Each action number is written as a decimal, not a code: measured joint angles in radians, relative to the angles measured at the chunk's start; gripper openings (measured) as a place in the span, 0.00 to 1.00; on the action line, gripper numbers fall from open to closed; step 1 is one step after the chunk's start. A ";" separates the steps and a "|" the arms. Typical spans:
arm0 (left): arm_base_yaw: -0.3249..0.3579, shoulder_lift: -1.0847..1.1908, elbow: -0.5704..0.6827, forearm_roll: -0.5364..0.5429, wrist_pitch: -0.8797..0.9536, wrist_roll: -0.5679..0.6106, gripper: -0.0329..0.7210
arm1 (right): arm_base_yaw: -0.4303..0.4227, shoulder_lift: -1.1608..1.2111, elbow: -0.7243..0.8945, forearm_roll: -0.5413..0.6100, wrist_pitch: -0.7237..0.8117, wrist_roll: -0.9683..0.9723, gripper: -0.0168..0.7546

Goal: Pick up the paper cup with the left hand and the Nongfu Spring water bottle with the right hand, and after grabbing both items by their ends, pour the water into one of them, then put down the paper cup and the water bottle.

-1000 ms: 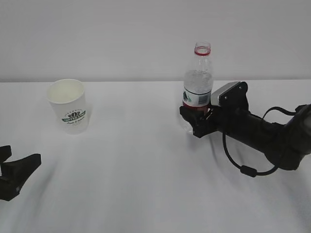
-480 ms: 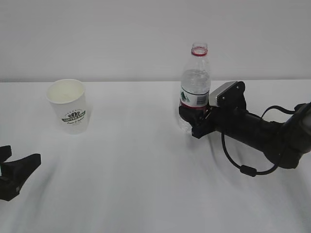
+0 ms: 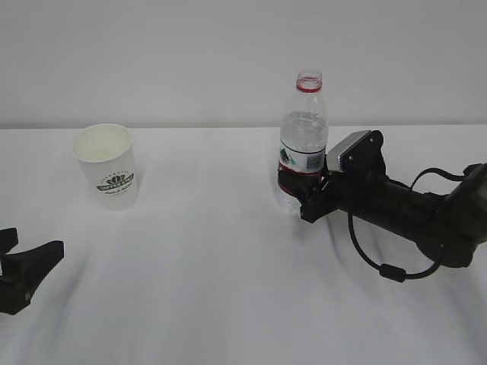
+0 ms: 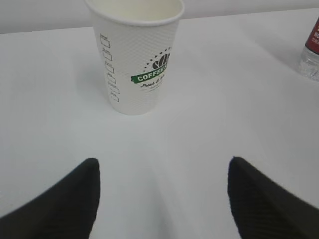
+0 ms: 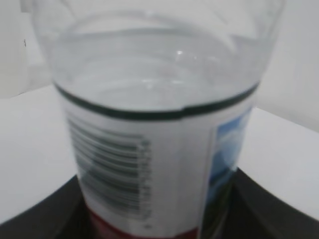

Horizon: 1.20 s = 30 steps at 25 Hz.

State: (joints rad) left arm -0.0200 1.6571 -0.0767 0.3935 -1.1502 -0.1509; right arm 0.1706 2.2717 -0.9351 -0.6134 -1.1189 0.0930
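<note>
exterior view: i'm seeing the right hand (image 3: 298, 192) gripping the water bottle (image 3: 302, 144) low down; left hand (image 3: 21, 275) gaping wide, cup (image 3: 107, 166) well ahead.

You have the paper cup (image 3: 107, 166) standing upright on the white tabletop (image 3: 221, 266) at the left, open mouth up, its dark green logo facing you. Your left gripper (image 3: 17, 266) sits low at the left edge, jaws spread, well apart from the cup. At the right, the Nongfu Spring water bottle (image 3: 302, 144) stands uncapped, its red neck ring showing, leaning slightly right. Your right gripper (image 3: 300, 192) has its black fingers around the bottle's lower part, at the red band of the label.
</note>
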 joint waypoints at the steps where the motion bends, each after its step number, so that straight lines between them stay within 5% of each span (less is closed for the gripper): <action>1: 0.000 0.000 0.000 0.000 0.000 0.000 0.81 | 0.000 -0.009 0.011 -0.002 0.000 0.000 0.61; 30: 0.000 0.000 0.000 0.039 0.000 0.038 0.81 | 0.000 -0.411 0.414 0.065 0.041 -0.041 0.61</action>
State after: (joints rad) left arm -0.0200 1.6571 -0.0767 0.4325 -1.1502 -0.1134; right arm 0.1706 1.8606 -0.5211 -0.5480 -1.0779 0.0525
